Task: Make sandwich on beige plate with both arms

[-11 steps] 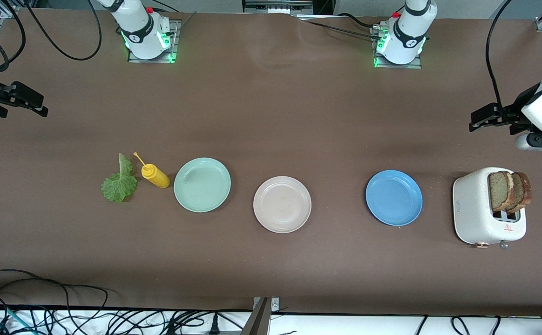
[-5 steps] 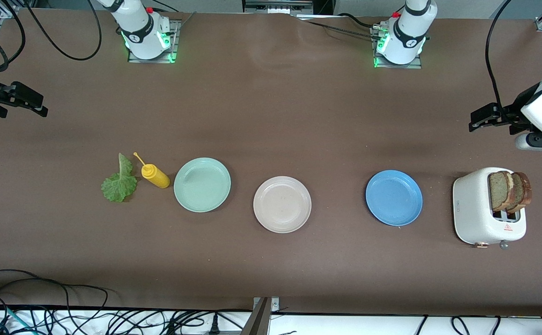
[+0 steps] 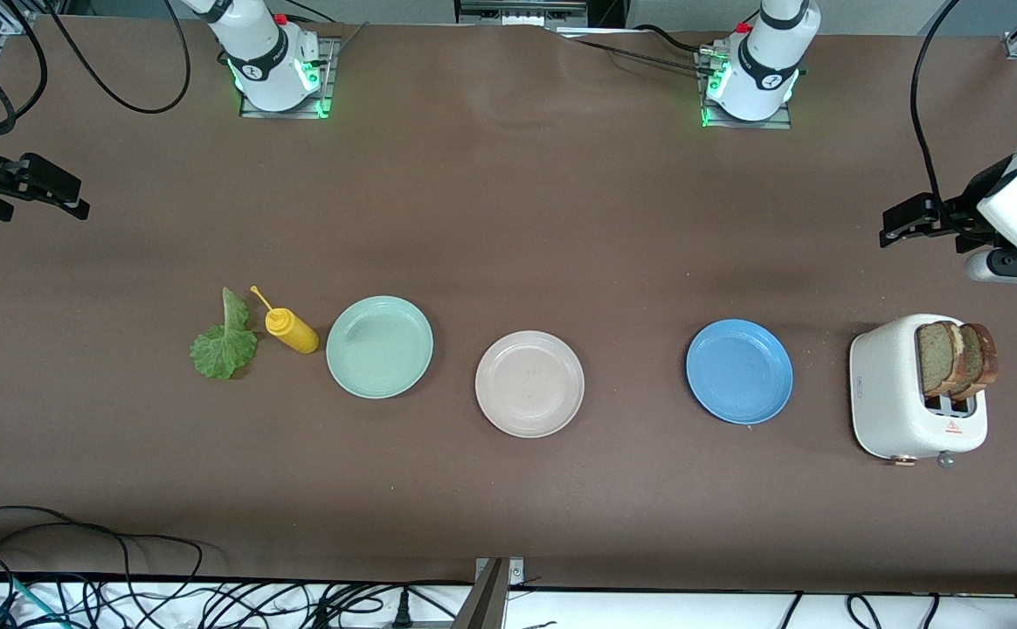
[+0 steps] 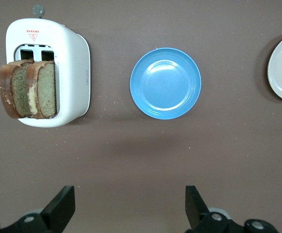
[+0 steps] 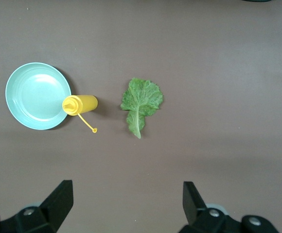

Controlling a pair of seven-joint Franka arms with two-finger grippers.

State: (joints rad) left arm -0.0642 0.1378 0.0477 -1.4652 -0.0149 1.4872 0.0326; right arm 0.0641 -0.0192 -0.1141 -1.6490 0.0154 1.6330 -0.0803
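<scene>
Starting out: beige plate (image 3: 529,383) sitting bare mid-counter (image 3: 508,218), between mint plate (image 3: 379,347) and blue plate (image 3: 739,371).

Bread slices (image 3: 956,358) standing in toaster (image 3: 897,393) — light, crumbly; pinching by crusts gently.

Lettuce leaf (image 3: 224,342) lying beside mustard bottle (image 3: 292,330) — limp, tearing easily; taking by stem.

Left end effector (image 4: 131,206) released, hovering over counter near toaster.

Right end effector (image 5: 126,204) released, hovering over counter near lettuce.

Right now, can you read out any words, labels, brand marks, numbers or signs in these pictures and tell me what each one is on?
No text can be quoted; nothing here is readable.
Toaster: a red warning triangle with a line of red print under it, too small to read.
Toaster side: a small grey mark, too small to read.
Arm bases: a small round dark emblem on each, not legible.
Beige plate, lettuce leaf, yellow bottle: no markings visible.
</scene>
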